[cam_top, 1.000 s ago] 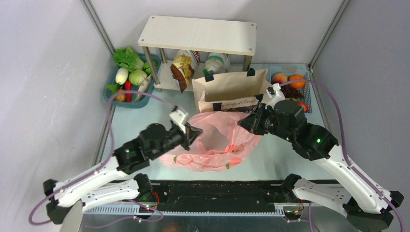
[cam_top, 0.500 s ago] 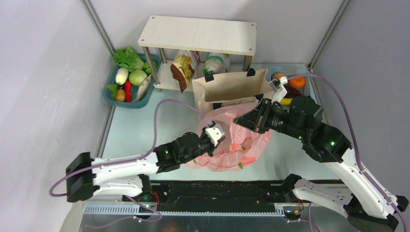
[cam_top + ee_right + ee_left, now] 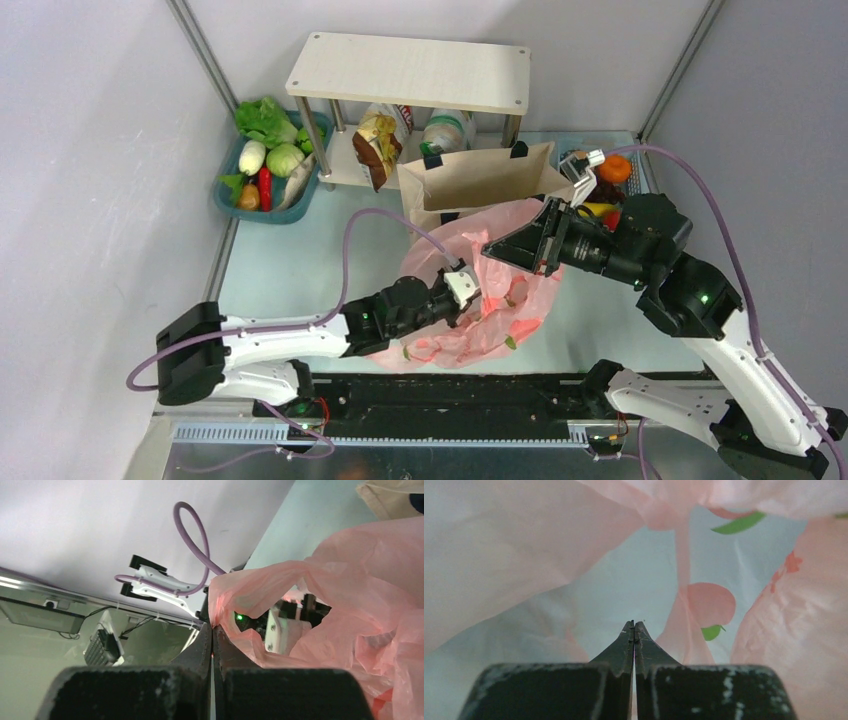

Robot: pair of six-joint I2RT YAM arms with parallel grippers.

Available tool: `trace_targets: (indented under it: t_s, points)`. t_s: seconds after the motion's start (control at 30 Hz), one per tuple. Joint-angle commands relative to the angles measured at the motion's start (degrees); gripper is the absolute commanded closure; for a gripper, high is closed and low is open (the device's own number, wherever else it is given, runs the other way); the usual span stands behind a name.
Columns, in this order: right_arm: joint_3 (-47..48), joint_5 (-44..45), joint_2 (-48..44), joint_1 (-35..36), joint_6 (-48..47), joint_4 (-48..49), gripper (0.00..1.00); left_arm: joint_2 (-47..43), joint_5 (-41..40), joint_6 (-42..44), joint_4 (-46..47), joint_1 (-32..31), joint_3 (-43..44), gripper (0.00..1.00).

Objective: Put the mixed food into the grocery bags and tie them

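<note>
A thin, see-through pink bag [image 3: 500, 325] printed with peaches sits at the middle of the worktop [image 3: 290, 255], partly lifted and puffed open, just in front of a beige canvas tote [image 3: 480, 180] that stands upright. The right hand [image 3: 212, 626] is clenched on a fold of the bag's upper rim and holds it off the surface. The left hand [image 3: 634, 625] reaches inside the bag with its two fingers pressed together; nothing shows between them. No food can be made out in the bag. A crisp packet [image 3: 378, 148] stands under a small shelf [image 3: 410, 70] at the back, and vegetables fill a teal basket [image 3: 228, 192] at the far left. The film looks very light, limp and slippery, likely to collapse, cling or tear if pulled hard. It is probably best taken by pinching bunched rim or a handle loop, not the flat wall. The stiffer tote should keep its own shape.
</note>
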Motion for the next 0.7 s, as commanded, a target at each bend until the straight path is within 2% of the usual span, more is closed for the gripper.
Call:
trace_targets:
  t_s: [0.0, 0.1, 0.23, 0.67]
  points:
    - [3.50, -2.94, 0.28, 0.35, 1.31, 3.48, 1.00, 2.08, -1.54, 5.16, 4.05, -3.00, 3.02, 1.00]
    - [3.59, -3.85, 0.63, 0.74, 2.31, 5.40, 1.00, 3.85, -4.61, 5.70, 3.39, -4.60, 4.92, 1.00]
    - [3.71, -4.63, 1.56, 2.60, 3.74, 8.61, 1.00, 6.17, -4.81, 4.13, 2.54, -4.68, 7.58, 1.00]
    - [9.83, -1.53, 4.44, 8.22, 6.04, 13.05, 1.00, 14.07, -8.92, -5.60, -4.09, -3.47, 19.71, 1.00]
